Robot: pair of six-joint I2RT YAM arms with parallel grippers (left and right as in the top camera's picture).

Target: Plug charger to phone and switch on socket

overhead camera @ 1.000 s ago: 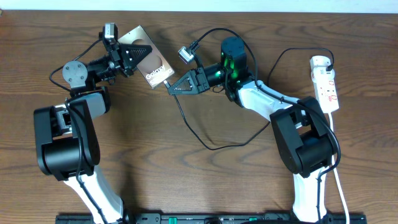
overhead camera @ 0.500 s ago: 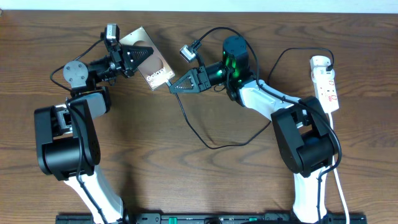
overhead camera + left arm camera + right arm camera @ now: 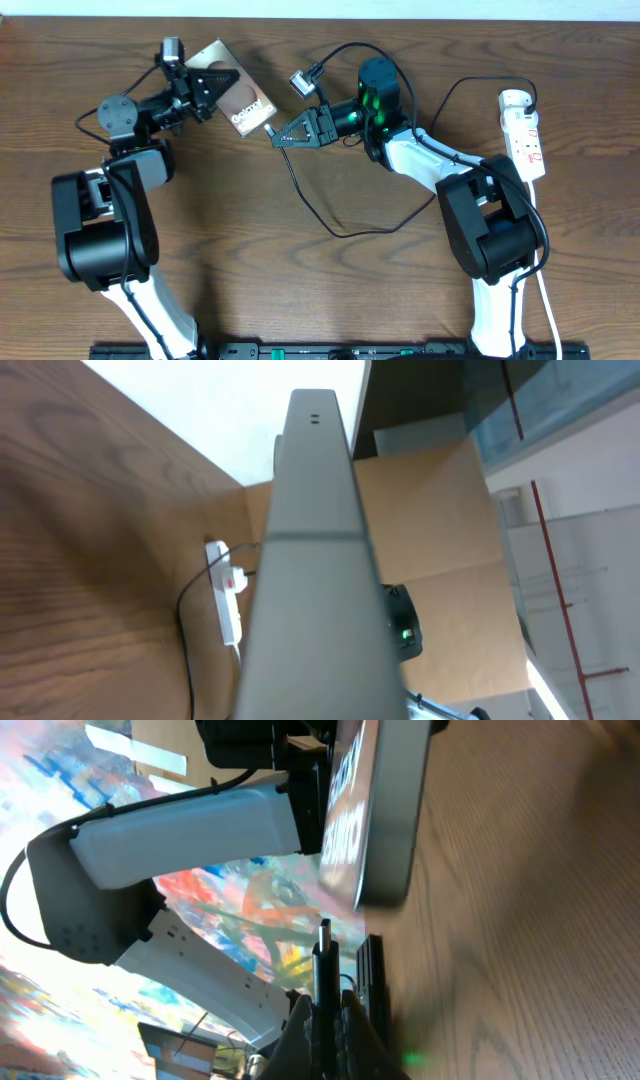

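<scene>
on the grained table (image 3: 300,300), a thin black charger (image 3: 345,236) curls.

The table (image 3: 300,290) is brown wood with dark wavy lines in it. It looks smooth and a little shiny. The phone (image 3: 243,98) has a smooth bronze-brown back with white letters, and from the left wrist its edge looks grey and dull. The charger (image 3: 350,236) is a thin black cord that looks like soft rubber. From the right wrist its tip looks like bare metal. The socket (image 3: 524,130) is smooth white plastic with red marks. The left gripper (image 3: 225,88) and right gripper (image 3: 274,139) are black plastic, dull and not shiny. The arm shells (image 3: 495,240) — black and white — are hard, smooth plastic with a bit of shine.
</scene>
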